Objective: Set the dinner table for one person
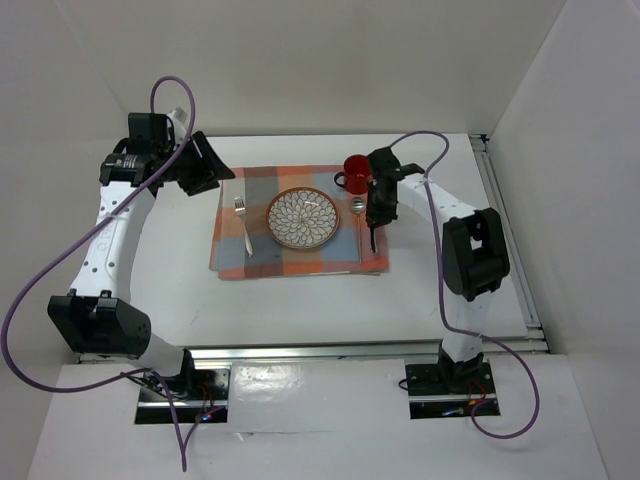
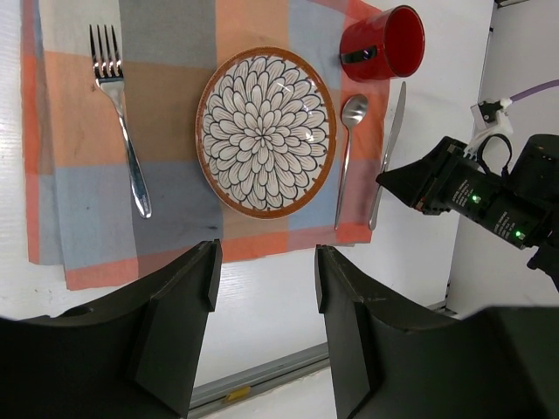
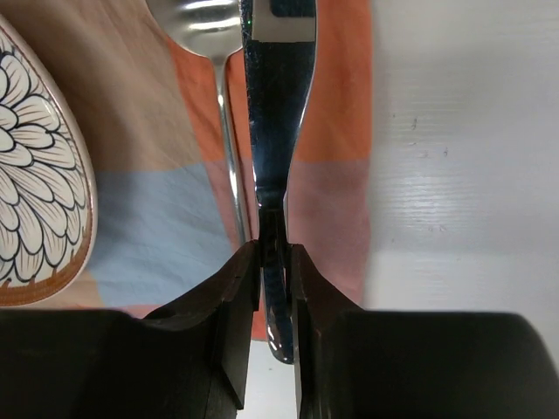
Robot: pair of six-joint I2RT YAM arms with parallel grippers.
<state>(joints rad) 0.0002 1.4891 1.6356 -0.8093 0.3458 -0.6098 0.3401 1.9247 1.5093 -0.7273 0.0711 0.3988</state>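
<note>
On the white dinner table (image 1: 300,310) lies an orange-and-blue checked placemat (image 1: 260,250). On it are a flower-patterned plate (image 1: 303,217), a fork (image 1: 243,225) to its left and a spoon (image 1: 357,207) to its right. A red mug (image 1: 355,170) stands at the mat's far right corner. My right gripper (image 3: 273,253) is shut on the handle of a knife (image 3: 278,105), held low along the mat's right edge beside the spoon (image 3: 223,131). My left gripper (image 2: 266,271) is open and empty, raised over the table left of the mat.
A metal rail (image 1: 510,230) runs along the table's right edge and another along the near edge (image 1: 330,350). White walls enclose the back and sides. From the left wrist, the right arm (image 2: 489,196) shows right of the knife (image 2: 391,140).
</note>
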